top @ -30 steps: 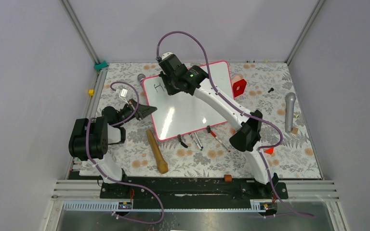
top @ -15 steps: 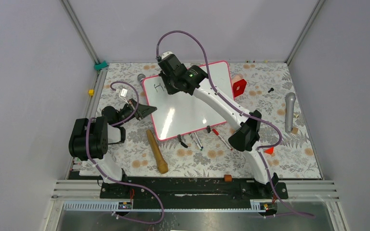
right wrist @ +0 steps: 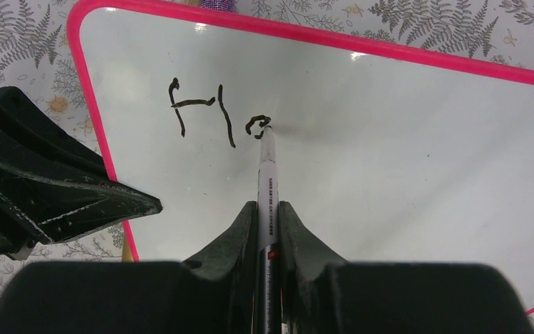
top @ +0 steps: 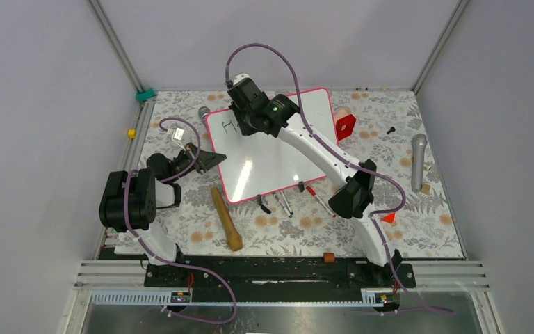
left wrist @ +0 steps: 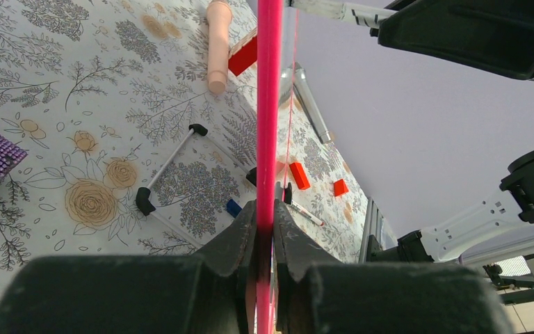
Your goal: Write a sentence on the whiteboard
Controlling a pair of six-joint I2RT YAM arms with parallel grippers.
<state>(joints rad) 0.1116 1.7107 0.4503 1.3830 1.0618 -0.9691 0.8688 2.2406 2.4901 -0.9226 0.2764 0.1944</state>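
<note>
The whiteboard (top: 278, 156), white with a pink frame, lies tilted on the flowered table. My left gripper (top: 215, 159) is shut on the frame of its left edge; in the left wrist view the pink frame (left wrist: 269, 104) runs straight up from between the jaws of the left gripper (left wrist: 265, 207). My right gripper (right wrist: 268, 207) is shut on a white marker (right wrist: 267, 177) whose tip touches the whiteboard (right wrist: 403, 160). The sentence (right wrist: 212, 111) stands as a black "H" and a small curl beside it, at the marker tip. The left gripper's black fingers (right wrist: 62, 191) show at the board's edge.
A wooden stick (top: 226, 219) lies near the board's front left corner. Loose markers (top: 283, 204) and a red-tipped pen (top: 316, 200) lie along its near edge. A red block (top: 345, 126) sits at its right, a grey microphone (top: 418, 161) farther right, a small brown block (top: 329, 257) near the bases.
The right wrist has crept slightly over the board's far left corner and its elbow has shifted a little. The left arm and the board have stayed put.
</note>
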